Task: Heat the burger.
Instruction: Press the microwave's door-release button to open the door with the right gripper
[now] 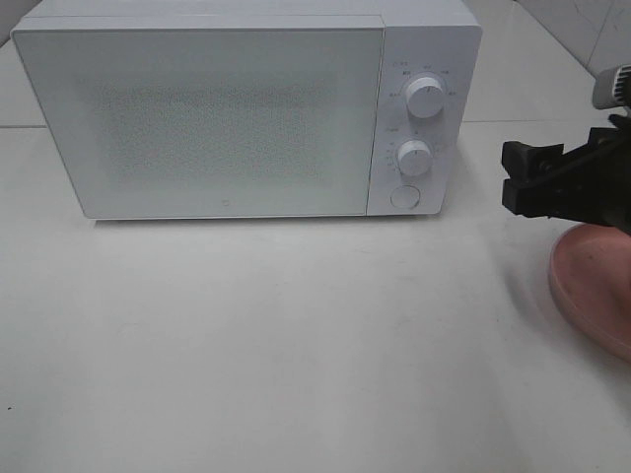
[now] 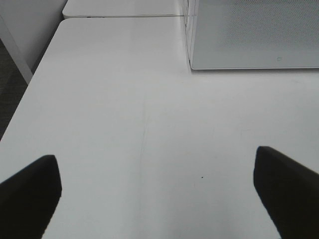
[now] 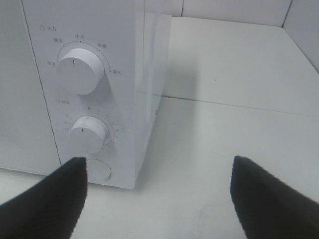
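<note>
White box-shaped microwave (image 1: 197,108), door closed. Upper white knob (image 3: 79,69) headed 火力, with 中火 at dial top. Numerals round lower white knob (image 3: 89,133) too small to read; tiny door logo illegible. White tabletop (image 1: 296,345) under microwave, white tiled wall behind. Round pink plate (image 1: 596,286) right of microwave. Right gripper (image 1: 515,175) near plate, jaws apart, empty. Left gripper (image 2: 159,199) front-left of microwave, jaws wide, empty. Burger: cannot tell where.

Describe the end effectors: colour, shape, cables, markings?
Right end effector: matte black, blocky and angular, with a grey cylindrical part beside it at the frame edge. Left end effector: only two broad, black, tapering fingers show. No markings or cables visible.
</note>
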`<state>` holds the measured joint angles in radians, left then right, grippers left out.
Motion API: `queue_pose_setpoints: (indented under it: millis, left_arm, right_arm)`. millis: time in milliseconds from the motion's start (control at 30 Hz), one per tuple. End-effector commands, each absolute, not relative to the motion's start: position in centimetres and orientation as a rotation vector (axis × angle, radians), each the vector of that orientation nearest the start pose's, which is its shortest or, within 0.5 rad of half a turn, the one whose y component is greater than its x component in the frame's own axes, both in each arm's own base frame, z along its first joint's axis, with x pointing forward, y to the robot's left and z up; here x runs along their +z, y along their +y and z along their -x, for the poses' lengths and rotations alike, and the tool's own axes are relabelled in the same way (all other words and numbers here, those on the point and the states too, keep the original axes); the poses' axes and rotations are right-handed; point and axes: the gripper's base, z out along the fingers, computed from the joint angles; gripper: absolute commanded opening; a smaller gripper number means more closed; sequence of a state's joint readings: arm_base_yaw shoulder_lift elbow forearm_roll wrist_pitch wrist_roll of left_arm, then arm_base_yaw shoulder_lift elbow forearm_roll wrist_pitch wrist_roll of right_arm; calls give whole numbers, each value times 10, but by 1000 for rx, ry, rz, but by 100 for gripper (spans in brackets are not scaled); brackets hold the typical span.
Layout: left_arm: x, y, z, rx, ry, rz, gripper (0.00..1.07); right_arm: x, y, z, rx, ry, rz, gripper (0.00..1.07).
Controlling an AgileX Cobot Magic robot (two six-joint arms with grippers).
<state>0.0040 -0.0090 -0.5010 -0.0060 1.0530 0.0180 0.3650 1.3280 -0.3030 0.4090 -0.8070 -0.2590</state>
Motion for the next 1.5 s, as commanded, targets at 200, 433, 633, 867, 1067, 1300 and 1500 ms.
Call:
queue_pose_setpoints:
  millis: [200, 433, 633, 867, 1067, 1300, 1500]
  left_arm:
    - [278, -1, 9, -7, 1990, -19, 103]
    - [278, -1, 9, -7, 1990, -19, 103]
    - [278, -1, 9, -7, 1990, -19, 103]
    - [278, -1, 9, -7, 1990, -19, 103]
    - [278, -1, 9, -7, 1990, -19, 103]
    - [278, -1, 9, -7, 1990, -19, 103]
    - [278, -1, 9, -7, 1990, -19, 103]
  right_arm:
    - [193, 76, -215, 3, 1663, 37, 76]
    - [173, 105, -208, -16, 1638, 72, 76]
    - [163, 113, -204, -16, 1656, 65, 76]
    - [147, 119, -203, 32, 1708, 25, 76]
    - [144, 119, -204, 31, 1721, 29, 76]
    - [143, 119, -203, 166, 1729, -129, 76]
    - [143, 119, -203, 349, 1710, -345, 76]
